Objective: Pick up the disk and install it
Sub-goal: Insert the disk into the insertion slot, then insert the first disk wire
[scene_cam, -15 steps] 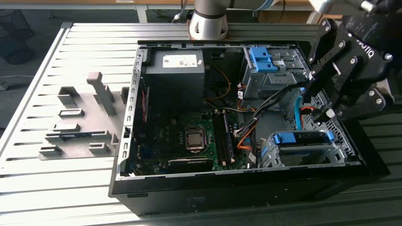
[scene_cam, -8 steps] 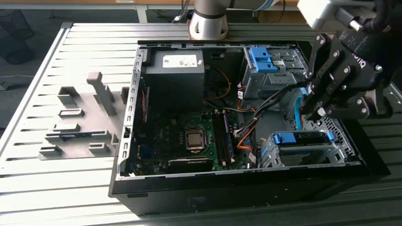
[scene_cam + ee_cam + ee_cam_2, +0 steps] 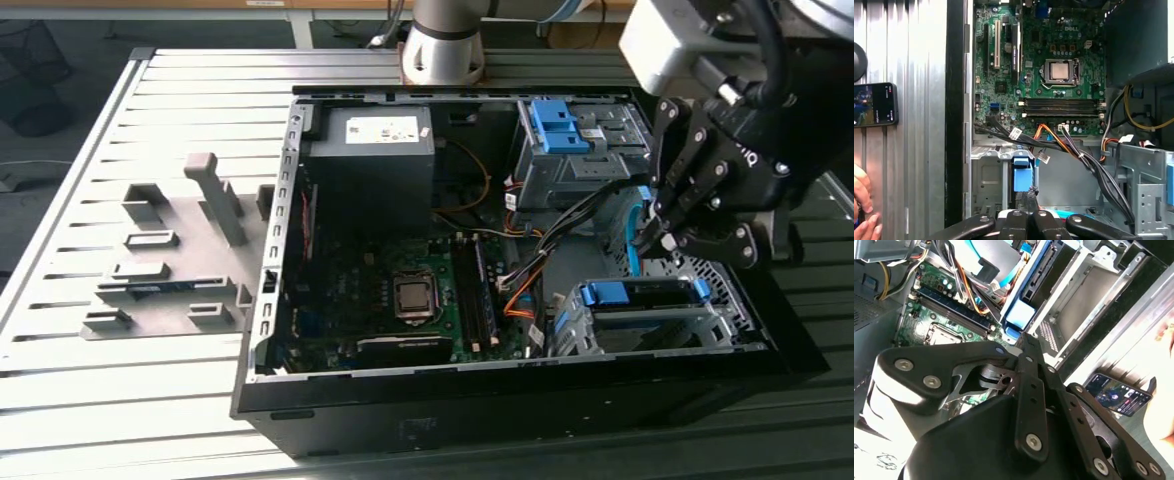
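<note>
In the exterior view a blue cable in the case shows as a narrow upright strip. My gripper (image 3: 657,240) is empty above the lower drive cage (image 3: 641,320) at the right end of the open computer case (image 3: 507,390). In both wrist views a blue bracket stands just beyond my fingertips (image 3: 1021,340) (image 3: 1030,197), in the cage.
A blue bracket (image 3: 643,292) lies across the lower cage, and another (image 3: 554,125) sits in the upper cage. Cables (image 3: 1064,145) run across the motherboard (image 3: 1054,60). A phone (image 3: 874,104) and a person's hand (image 3: 863,200) are on the slatted table beside the case. Grey fixtures (image 3: 174,270) stand at the exterior view's left.
</note>
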Robot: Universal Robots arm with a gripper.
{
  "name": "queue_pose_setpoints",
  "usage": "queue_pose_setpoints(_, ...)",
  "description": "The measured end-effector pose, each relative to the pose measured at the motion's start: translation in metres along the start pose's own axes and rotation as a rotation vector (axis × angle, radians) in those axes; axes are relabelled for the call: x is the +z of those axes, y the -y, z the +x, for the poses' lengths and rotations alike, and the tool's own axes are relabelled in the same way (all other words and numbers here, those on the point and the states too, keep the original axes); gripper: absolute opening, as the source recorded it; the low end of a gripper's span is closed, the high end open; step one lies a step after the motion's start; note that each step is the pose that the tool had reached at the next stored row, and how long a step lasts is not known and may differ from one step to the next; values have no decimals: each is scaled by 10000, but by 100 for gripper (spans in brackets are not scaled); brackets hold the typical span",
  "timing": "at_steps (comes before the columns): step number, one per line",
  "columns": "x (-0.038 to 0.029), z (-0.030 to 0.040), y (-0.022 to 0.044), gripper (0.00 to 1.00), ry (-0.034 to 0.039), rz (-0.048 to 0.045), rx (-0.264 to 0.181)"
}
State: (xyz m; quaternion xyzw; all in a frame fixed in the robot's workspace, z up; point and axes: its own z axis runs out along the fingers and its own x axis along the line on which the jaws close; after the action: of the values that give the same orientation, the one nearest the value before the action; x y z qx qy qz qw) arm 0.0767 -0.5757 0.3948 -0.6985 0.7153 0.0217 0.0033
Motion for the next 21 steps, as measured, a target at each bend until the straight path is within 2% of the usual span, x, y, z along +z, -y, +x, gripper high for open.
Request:
queue_pose_setpoints(2, 31, 1, 1, 11, 0, 0, -2)
queue_pose_setpoints(17, 42, 1, 1, 11, -1, 0, -2)
queue_pose_setpoints(21, 45, -1, 52, 11, 1, 0, -2)
